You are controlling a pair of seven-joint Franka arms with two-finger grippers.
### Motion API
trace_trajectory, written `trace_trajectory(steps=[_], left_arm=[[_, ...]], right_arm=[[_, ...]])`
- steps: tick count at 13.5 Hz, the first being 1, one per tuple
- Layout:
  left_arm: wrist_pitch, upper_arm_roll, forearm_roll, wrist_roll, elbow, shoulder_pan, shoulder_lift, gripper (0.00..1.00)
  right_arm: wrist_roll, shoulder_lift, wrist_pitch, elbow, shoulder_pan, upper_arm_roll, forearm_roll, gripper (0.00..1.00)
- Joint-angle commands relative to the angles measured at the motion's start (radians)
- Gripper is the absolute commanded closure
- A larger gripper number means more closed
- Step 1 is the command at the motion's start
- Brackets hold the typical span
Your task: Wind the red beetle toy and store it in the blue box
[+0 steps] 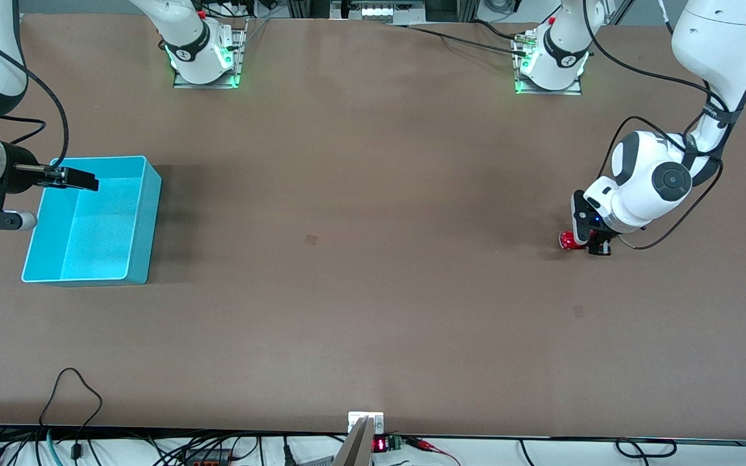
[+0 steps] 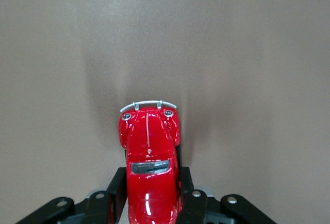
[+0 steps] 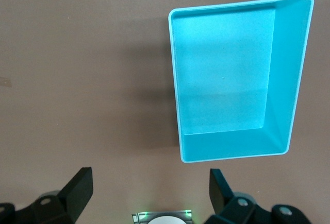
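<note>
At the right middle of the front picture, the left gripper (image 1: 590, 246) squeezes the red beetle toy (image 1: 568, 241) on the table. The toy is not wound yet. At the left, the blue box (image 1: 143, 213) sits empty. The right gripper (image 1: 78, 179) waits over it, fingers spread.

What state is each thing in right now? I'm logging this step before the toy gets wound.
red beetle toy: on the table, upright, gripped at its sides.
blue box: open-topped, empty, at the right arm's end of the table.
left gripper: down at the table, shut on the toy.
right gripper: open, waiting above the box.
</note>
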Motion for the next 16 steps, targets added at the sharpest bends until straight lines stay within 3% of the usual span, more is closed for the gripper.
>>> trace_trajectory(steps=[1,8,16], left_arm=[[0.007,-0.007,0.007,0.014,0.008,0.012,0.0,0.65],[-0.003,-0.007,0.007,0.011,0.011,0.018,0.006,0.68],[-0.007,-0.001,0.019,0.159,0.048,0.174,0.053,0.68]], right_arm=[[-0.017,0.001,-0.014,0.007,-0.003,-0.001,-0.005,0.0],[-0.036,0.009,-0.014,0.007,-0.007,-0.003,-0.005,0.0],[-0.048,0.01,-0.014,0.007,-0.004,-0.004,-0.008,0.0]])
